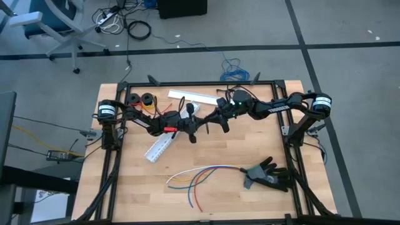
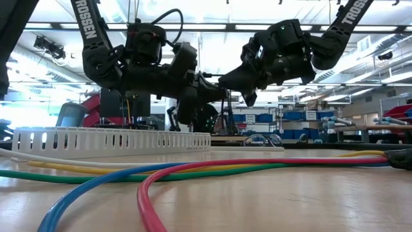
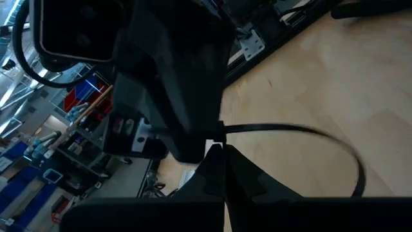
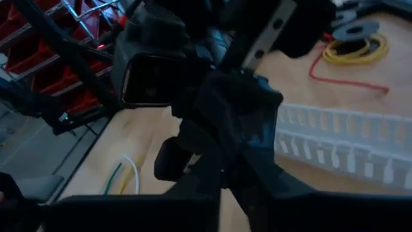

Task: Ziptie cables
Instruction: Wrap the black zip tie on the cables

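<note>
The ziptie, a thin black strap, bows in an arc above the table's middle in the left wrist view. Both grippers meet there, lifted off the wood: my left gripper is shut, and my right gripper faces it, fingertip to fingertip, also shut. The cables, blue, red, yellow, green and white, lie loose on the near part of the table, untouched by either gripper. My left gripper pinches the ziptie at the strap's end, just at its fingertips. From there the strap arcs away and curls back down under the fingers, clear of the table. My right gripper closes on the same end from the opposite side; its own dark body hides the exact place of contact.
A white slotted duct lies left of centre and a second duct by the far edge. Small wire spools sit at the far left. A black glove rests near right, beside the cables' ends. Black frame rails border the table.
</note>
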